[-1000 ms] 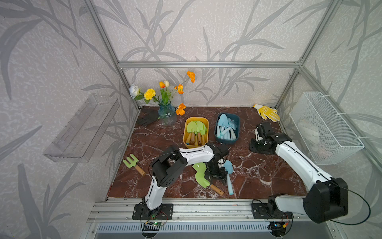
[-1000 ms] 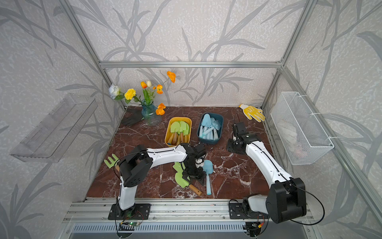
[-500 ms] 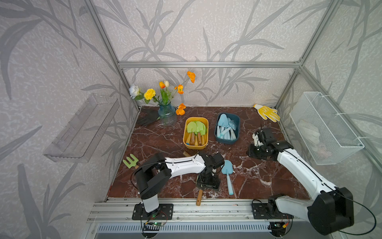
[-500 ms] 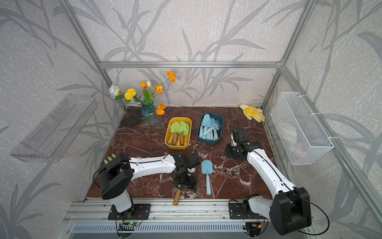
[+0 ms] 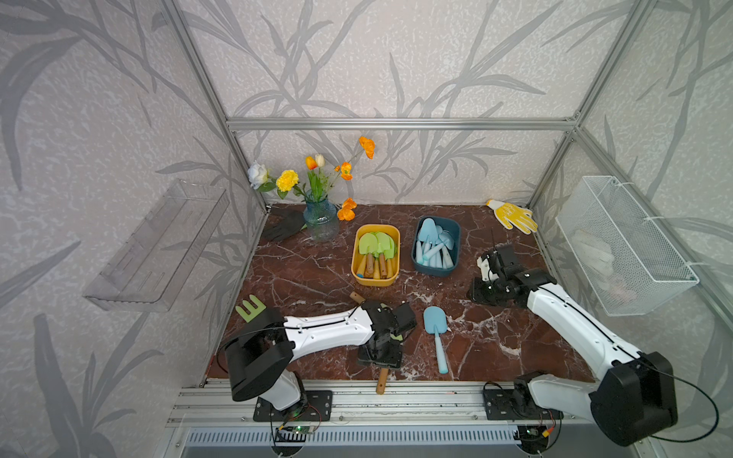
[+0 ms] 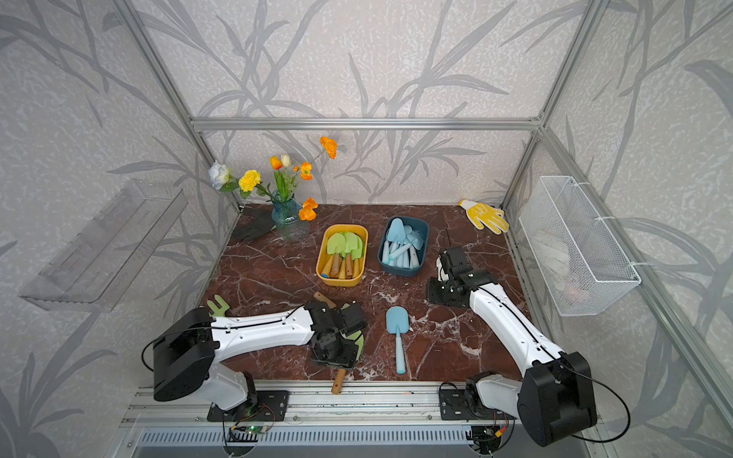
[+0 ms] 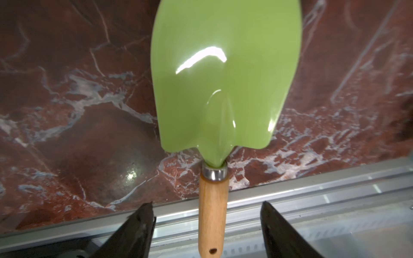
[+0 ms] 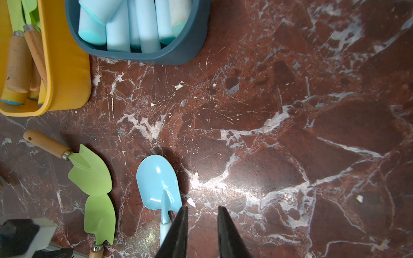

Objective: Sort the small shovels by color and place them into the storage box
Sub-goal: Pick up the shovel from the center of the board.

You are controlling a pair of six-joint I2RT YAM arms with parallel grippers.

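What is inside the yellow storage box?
Lime-green shovels with wooden handles lie piled in the yellow box, blades overlapping. The pile covers the box floor and any shovels beneath, so no exact count.

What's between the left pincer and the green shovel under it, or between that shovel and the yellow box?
Nothing visible stands between the left pincer and the green shovel: its open jaws straddle the handle. Toward the yellow box, a second green shovel lies blade to blade with it; a lift should clear that.

Marble tabletop; far: vase, black glove, yellow glove; middle: yellow box, blue box; near: 2 green shovels, blue shovel; left: fork.
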